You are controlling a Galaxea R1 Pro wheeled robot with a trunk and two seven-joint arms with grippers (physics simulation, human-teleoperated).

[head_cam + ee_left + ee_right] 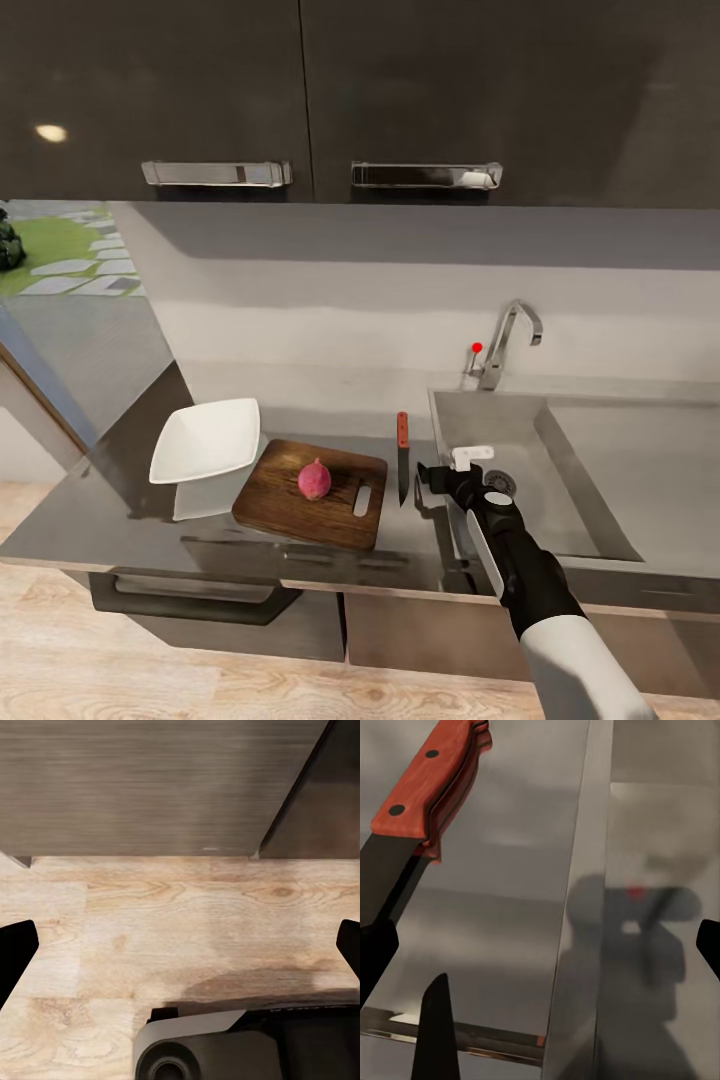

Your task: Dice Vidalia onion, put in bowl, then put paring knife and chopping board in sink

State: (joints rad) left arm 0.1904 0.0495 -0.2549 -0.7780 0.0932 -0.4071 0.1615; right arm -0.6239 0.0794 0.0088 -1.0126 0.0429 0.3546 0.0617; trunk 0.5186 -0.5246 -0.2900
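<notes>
Since the Vidalia onion (314, 479) already sits on the chopping board (311, 492), well out of the sink (560, 470), your next concern is judged to be the paring knife (403, 457). It lies flat on the counter (140, 500) in the strip between the board and the sink's near rim, touching neither as far as the head view shows. Its long axis runs away from you: reddish-brown handle toward the back wall, dark blade pointing toward the counter's front edge.

Your right hand (440, 478) is by far the nearer one; it hovers just beside the knife on the sink side, level with the blade's lower half. From the right wrist view the knife (424, 791) lies off to one side of the fingers rather than between them, so you would need to shift toward the board and reach further along toward the handle. The fingertips stand wide apart with nothing between them.

Your left hand (180, 945) points at the wooden floor beside the cabinets, also spread wide and empty.

The white bowl (206, 438) rests beside the board on the side away from the sink. The blade's tip is hard to separate from its reflection in the counter, and the sink's drain is partly hidden behind your right wrist.
</notes>
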